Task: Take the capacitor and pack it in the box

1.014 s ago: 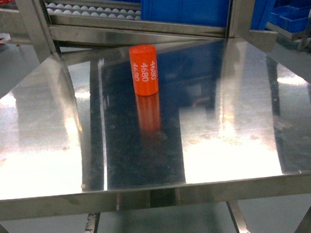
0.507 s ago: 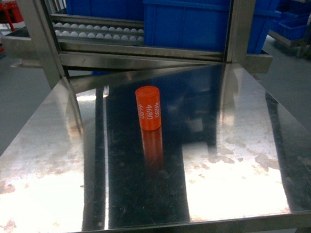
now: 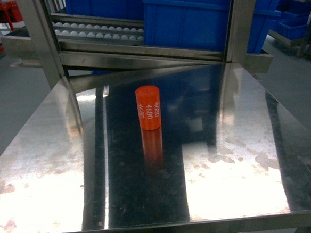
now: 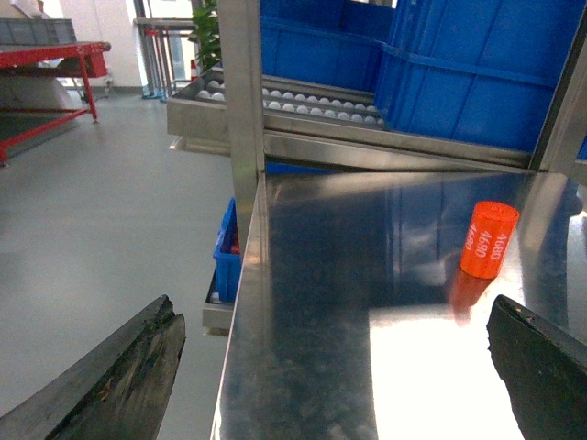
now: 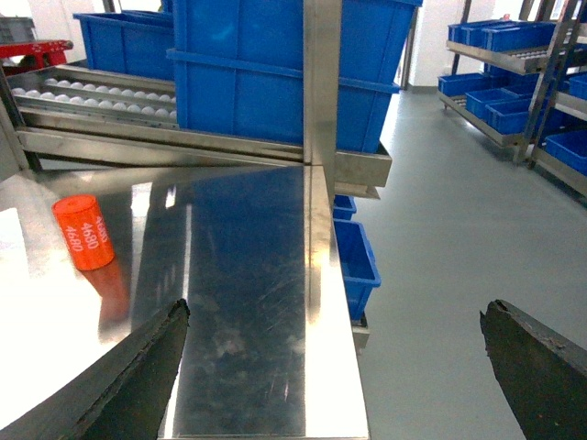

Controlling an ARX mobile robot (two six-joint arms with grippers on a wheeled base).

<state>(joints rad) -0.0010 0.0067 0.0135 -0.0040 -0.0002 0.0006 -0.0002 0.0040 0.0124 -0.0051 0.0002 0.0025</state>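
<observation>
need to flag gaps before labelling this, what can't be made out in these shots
- The box: in no view, so its place is unknown.
- Capacitor: its lowest line of print is cut by the curve in the head view.
- Left gripper: the left wrist view's bottom edge crops both fingertips.
- Right gripper: cropped likewise in the right wrist view.
- Neither arm shows in the head view.

Each wrist view shows 2 broad black fingers: left gripper (image 4: 335, 367) with worn, scuffed, matte edges, right gripper (image 5: 335, 367) alike.
</observation>
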